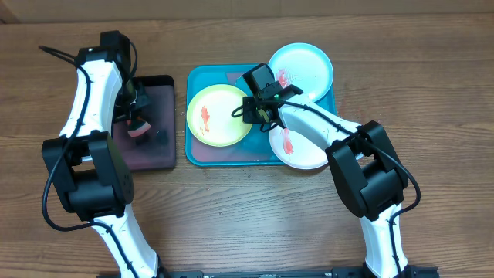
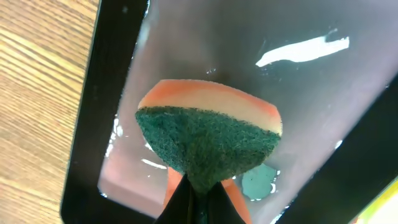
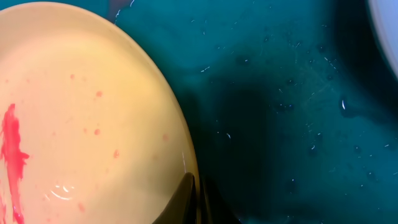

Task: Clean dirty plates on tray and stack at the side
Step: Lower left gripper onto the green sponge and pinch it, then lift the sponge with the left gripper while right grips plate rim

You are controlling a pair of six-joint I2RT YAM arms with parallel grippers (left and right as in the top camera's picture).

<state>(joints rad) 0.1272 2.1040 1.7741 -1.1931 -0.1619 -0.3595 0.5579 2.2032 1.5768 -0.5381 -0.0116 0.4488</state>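
The yellow-green plate (image 1: pixel 218 116) with a red smear lies at the left of the turquoise tray (image 1: pixel 197 81). My right gripper (image 1: pixel 253 110) is shut on its right rim; the right wrist view shows the plate (image 3: pixel 81 118) with the fingers (image 3: pixel 194 193) pinching its edge. The light blue plate (image 1: pixel 305 68) sits at the tray's far right corner and the white plate (image 1: pixel 302 147) at its near right, both smeared red. My left gripper (image 1: pixel 137 116) is shut on a green and orange sponge (image 2: pixel 208 140) over the black tray (image 1: pixel 158 150).
The black tray (image 2: pixel 93 124) with pinkish inside holds wet patches and a small teal puddle (image 2: pixel 258 182). Bare wooden table (image 1: pixel 255 216) lies around both trays.
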